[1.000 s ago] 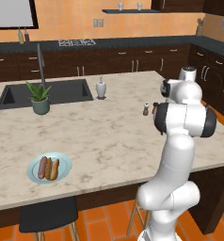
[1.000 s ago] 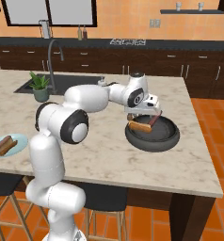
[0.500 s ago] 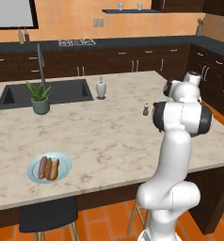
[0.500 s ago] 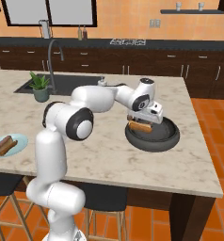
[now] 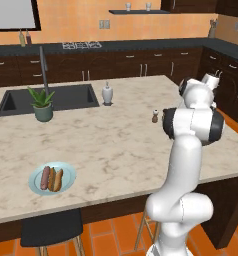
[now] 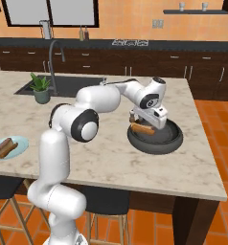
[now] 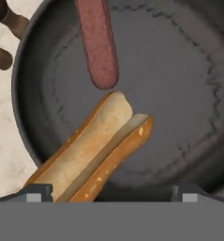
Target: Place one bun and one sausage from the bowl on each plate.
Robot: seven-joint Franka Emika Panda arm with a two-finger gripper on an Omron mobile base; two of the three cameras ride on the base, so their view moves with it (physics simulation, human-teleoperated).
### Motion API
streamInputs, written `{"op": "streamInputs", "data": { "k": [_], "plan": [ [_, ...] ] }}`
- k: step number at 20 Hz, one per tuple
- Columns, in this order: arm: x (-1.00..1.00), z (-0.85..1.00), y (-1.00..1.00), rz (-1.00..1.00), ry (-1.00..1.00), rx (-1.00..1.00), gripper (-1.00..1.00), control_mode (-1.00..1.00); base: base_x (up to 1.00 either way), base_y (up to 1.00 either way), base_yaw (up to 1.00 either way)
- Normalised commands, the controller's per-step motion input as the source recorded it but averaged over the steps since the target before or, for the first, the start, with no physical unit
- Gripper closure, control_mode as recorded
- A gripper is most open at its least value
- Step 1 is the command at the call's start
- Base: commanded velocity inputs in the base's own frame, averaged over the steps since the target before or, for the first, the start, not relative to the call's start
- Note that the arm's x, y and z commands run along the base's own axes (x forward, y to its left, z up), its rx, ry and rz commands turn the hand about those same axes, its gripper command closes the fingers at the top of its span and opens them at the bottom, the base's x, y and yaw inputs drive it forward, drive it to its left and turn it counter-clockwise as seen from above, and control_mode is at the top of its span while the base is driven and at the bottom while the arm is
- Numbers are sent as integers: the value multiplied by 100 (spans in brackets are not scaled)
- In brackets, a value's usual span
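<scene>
My jaws (image 6: 145, 125) hang wide open and empty, low over the dark bowl (image 6: 171, 143) at the far right of the worktop (image 6: 111, 158); in the hand view the two tips sit at the lower edge, one on each side of the near end of the bun (image 7: 92, 153). That bun, split along its top, leans in the bowl, its near end propped up on the bowl wall and over the rim. The sausage (image 7: 97, 42) lies just beyond it, end-on to the bun's far tip, close to it and perhaps just touching. The pale blue plate (image 5: 67, 171) at the near left edge of the worktop, well apart from the bowl, already carries one sausage and one bun side by side. I judge the step in hand to be the approach to the remaining bun, the first plate being served. The next move calls for lowering the jaws astride the bun and closing across its width, clear of the sausage and the bowl wall.
</scene>
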Motion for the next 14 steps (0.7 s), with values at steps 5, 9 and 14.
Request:
{"op": "streamInputs", "data": {
  "k": [5,9,14],
  "plan": [
    [-2,-43,35,-27,1,9,-100,-100,0,0,0],
    [17,-27,8,-18,0,7,-100,-100,0,0,0],
    [11,-20,0,-13,0,5,-100,-100,0,0,0]
  ]
}}
